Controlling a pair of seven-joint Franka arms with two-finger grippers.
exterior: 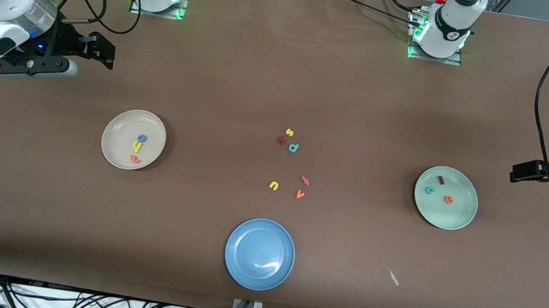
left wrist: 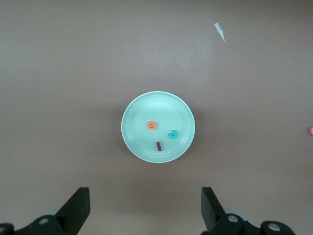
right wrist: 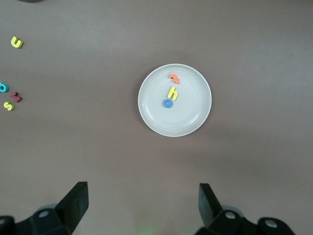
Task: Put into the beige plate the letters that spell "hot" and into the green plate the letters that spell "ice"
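the right pincer [exterior: 101, 49] hangs with its jaws wide and empty over bare bench [exterior: 286, 70] toward the right arm's end, clear of the beige plate [exterior: 120, 124]. in that plate lie the blue o [exterior: 142, 138], the yellow h [exterior: 137, 146] and the orange t [exterior: 134, 158], close together (so "hot" looks done). between the two rimmed plates, the spare letters [exterior: 292, 164] sit loose on the bench, and the blue plate [exterior: 238, 261] lies nearer the front camera than they do. the green plate [exterior: 458, 220] holds the dark red i [exterior: 441, 180], the teal c [exterior: 430, 190] and the orange e [exterior: 449, 199]. the left pincer [exterior: 527, 172] hovers beside this plate, toward the left arm's end, jaws wide, nothing in them. by my reading both words are sorted; the next move calls for no more picking, only for the arms to keep off the plates.
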